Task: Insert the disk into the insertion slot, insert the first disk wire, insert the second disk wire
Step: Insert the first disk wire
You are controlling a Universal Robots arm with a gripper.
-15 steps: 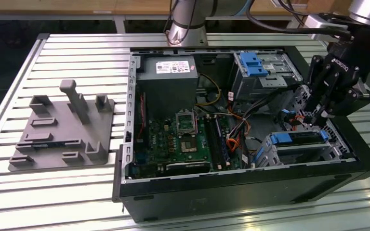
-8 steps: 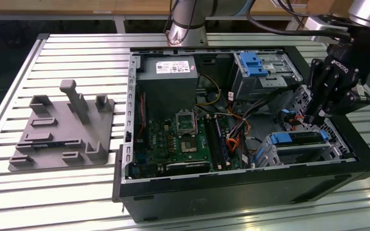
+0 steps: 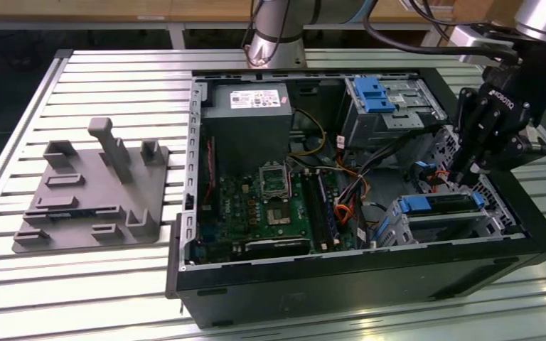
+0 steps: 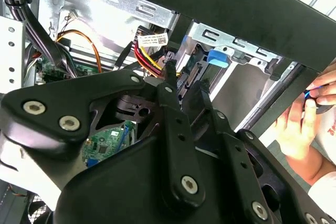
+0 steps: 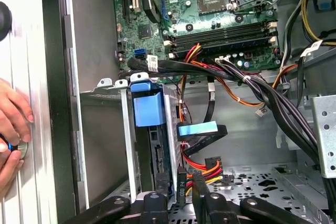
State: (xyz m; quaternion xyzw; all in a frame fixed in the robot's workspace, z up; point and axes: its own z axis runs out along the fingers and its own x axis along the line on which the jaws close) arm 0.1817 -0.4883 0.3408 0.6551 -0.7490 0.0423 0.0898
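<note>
The disk (image 3: 441,204), in its blue carrier, sits inside the insertion slot (image 3: 448,229), a small silver cage at the case's corner on the exterior view's right. My gripper (image 3: 465,175) points down just behind that cage. In the first wrist view the disk (image 5: 157,156) stands edge-on in the cage with its blue tab (image 5: 148,107) on top. My gripper (image 5: 181,195) is part open at the black plug of a disk wire (image 5: 206,169) with red, yellow and black strands, close to the disk's rear. A second disk wire with a blue plug (image 5: 197,129) hangs loose nearby. In the second wrist view the black-plugged disk wire (image 4: 148,56) ends beside the disk's socket (image 4: 191,74).
A thick black cable bundle (image 5: 247,85) crosses above the cage. The motherboard (image 3: 287,206), power supply (image 3: 247,99) and a taller cage with a blue latch (image 3: 379,94) fill the case. A grey fixture (image 3: 93,192) lies on the exterior view's left. A person's hands (image 4: 304,124) rest at the case wall.
</note>
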